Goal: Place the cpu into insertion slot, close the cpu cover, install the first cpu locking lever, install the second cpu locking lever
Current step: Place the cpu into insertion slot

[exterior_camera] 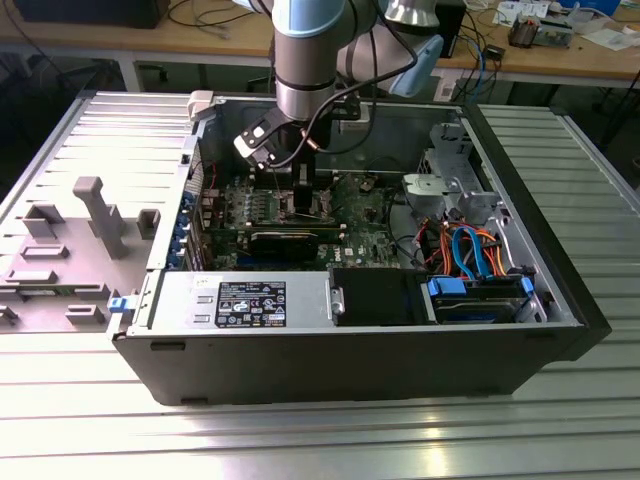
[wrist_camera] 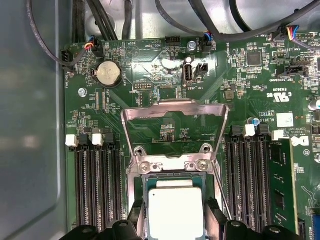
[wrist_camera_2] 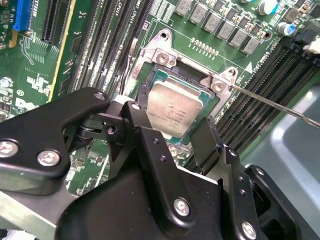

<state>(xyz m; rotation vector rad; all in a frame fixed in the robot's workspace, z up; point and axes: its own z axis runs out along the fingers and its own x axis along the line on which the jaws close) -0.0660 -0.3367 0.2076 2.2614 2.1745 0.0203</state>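
**Exterior view.** The arm (exterior_camera: 305, 60) is reaching straight down into the open computer case (exterior_camera: 560, 300), which is lying on the ribbed metal tabletop (exterior_camera: 300, 440). The wrist is pointing vertically downward. The claw (exterior_camera: 300, 200) is hanging low over the green motherboard (exterior_camera: 360, 205), well clear of the case walls on every side. A bundle of coloured cables (exterior_camera: 470, 250) is lying well apart from the claw, toward the exterior view's right.

**Second wrist view.** The claw (wrist_camera_2: 174, 122) is open around the cpu (wrist_camera_2: 175, 107). Its black fingers (wrist_camera_2: 150, 145) are standing clear of two opposite edges of the chip. The cpu is sitting flat inside the insertion slot (wrist_camera_2: 167, 59), with the slot's silvery rim showing just beyond the claw. A thin metal lever rod (wrist_camera_2: 280, 105) is slanting away near one finger, apart from it. Long black memory slots (wrist_camera_2: 260, 85) are running close beside the slot.

**First wrist view.** The cpu (wrist_camera: 176, 212) is lying directly between the fingertips (wrist_camera: 136, 222). The cpu cover (wrist_camera: 150, 112) is standing open, raised beyond the claw, with its window showing the board behind. Memory slots (wrist_camera: 97, 190) are flanking the claw on both sides, leaving narrow room beside each finger.
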